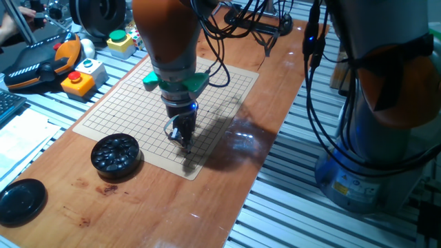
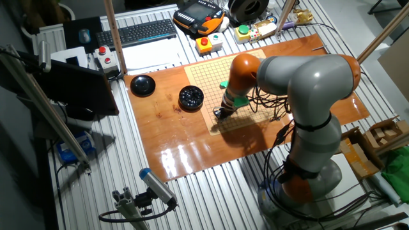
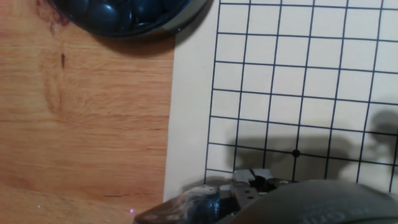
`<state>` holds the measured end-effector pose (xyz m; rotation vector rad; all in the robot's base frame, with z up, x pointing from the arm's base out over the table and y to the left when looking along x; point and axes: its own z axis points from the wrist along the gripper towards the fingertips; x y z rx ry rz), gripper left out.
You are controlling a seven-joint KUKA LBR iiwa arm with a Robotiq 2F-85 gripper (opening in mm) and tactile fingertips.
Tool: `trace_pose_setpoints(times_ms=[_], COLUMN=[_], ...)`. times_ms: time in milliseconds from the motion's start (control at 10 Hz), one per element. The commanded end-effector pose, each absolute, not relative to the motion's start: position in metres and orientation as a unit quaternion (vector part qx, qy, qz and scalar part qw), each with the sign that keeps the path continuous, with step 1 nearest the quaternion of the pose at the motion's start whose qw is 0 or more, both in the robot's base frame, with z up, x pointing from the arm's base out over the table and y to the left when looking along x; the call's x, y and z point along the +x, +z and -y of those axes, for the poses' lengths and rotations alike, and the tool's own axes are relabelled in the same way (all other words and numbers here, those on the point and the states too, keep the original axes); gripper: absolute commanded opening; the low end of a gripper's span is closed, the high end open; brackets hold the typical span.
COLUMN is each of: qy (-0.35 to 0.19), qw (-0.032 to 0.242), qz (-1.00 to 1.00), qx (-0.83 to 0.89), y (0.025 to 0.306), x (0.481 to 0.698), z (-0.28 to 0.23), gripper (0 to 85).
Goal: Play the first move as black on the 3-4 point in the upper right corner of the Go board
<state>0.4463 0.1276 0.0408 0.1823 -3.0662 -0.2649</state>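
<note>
One gripper (image 1: 183, 138) points straight down over the Go board (image 1: 227, 86), its grasp impossible to tell

Wood table (image 1: 207, 207), Go board (image 1: 131, 103), stone bowl (image 1: 116, 153), blk lid (image 1: 21, 200)

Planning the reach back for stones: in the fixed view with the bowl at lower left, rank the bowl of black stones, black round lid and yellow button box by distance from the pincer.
1. Round black bowl of stones, left of the pincer.
2. Yellow button box, upper left.
3. Plain black round lid, lower left.
</note>
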Motion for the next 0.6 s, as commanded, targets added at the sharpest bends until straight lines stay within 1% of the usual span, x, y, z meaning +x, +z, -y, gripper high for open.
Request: trace_pose_setpoints(times_ms=[0, 200, 500], qy=[-0.086, -0.086, -0.084], qw=[0.028, 0.025, 0.019], qz=[0.994, 0.994, 0.995], qx=[0.059, 0.058, 0.057], y=[0.0408, 0.0407, 0.0406], x=[0.4462, 0.4462, 0.4462], z=[-0.1276, -0.1276, -0.1274], gripper=[16.7, 19.3, 20.0])
